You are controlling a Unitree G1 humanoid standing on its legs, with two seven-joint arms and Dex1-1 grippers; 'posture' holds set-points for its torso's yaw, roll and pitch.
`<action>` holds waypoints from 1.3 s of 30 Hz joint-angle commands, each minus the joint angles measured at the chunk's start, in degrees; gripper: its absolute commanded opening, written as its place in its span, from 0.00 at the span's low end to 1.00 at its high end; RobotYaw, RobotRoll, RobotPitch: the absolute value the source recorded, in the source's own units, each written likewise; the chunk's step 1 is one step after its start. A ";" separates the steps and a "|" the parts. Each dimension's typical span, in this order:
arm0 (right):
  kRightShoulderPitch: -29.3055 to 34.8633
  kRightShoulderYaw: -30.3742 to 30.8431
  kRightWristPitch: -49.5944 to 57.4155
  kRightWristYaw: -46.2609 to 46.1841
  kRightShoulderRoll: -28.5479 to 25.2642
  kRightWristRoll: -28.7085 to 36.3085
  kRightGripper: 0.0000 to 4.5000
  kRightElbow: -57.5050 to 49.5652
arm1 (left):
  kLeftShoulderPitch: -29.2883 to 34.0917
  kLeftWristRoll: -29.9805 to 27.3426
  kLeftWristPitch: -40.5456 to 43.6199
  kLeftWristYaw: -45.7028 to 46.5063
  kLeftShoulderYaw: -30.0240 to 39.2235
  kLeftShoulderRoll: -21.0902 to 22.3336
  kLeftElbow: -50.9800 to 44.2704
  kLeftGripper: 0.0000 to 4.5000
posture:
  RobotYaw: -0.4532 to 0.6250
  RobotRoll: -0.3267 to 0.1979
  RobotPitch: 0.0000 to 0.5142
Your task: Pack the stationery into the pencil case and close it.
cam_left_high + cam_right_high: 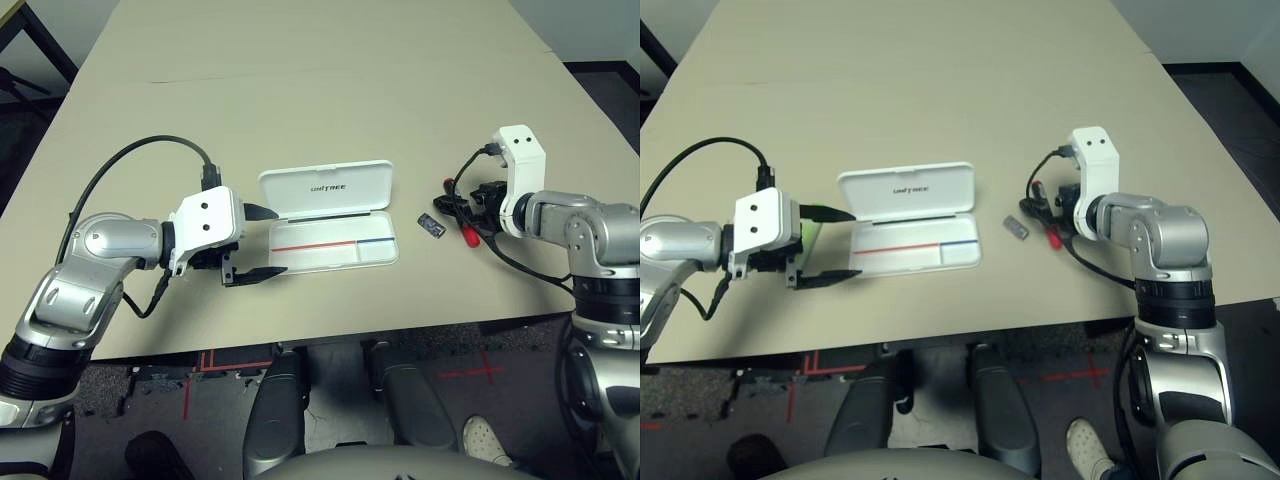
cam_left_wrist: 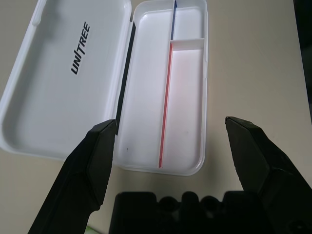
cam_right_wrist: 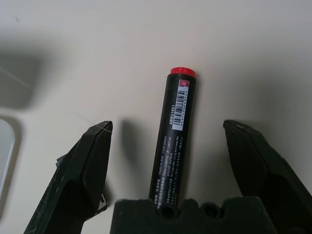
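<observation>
The right gripper (image 3: 168, 141) hangs over the marker (image 3: 174, 141) with its jaws wide apart, one finger on each side of the black barrel and neither touching it, so the grasp is not yet made; the marker lies on the table (image 1: 300, 90) to the right of the pencil case (image 1: 330, 222), well apart from it. The likeliest slip, as I judge it, is the round barrel rolling or skidding away when the fingers close, since the jaws must meet it squarely across its width; a hold far toward one end would also let it droop and catch the rim of the case on the way in. The small dark piece (image 1: 430, 225) lies just left of the marker, between it and the case, and a low sweep of the arm or its cable could knock it aside. The left gripper (image 2: 170, 146) stands at the left end of the open case, jaws apart and empty, and any nudge from it could shift the light case. A strip of lime green (image 1: 812, 233) shows beside that gripper; I take it for the highlighter. Count: one case, open, its tray empty; one marker; one dark piece; one highlighter, mostly hidden; two grippers.
</observation>
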 commanded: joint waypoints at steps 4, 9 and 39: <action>1.45 2.70 4.43 0.72 -1.92 1.20 1.00 -2.10 | 1.06 -0.16 0.51 1.08 -0.58 0.03 -1.24 1.00 | 0.47 0.62 0.45; 3.76 4.21 5.58 1.41 -3.80 1.84 1.00 -5.24 | 0.57 -0.14 0.25 1.28 -0.98 -0.18 -0.69 1.00 | 0.46 0.62 0.45; 6.81 6.22 -3.65 3.80 -10.31 -0.77 0.12 -0.44 | -0.19 0.15 -0.56 0.62 -1.98 -0.23 0.04 1.00 | 0.45 0.62 0.49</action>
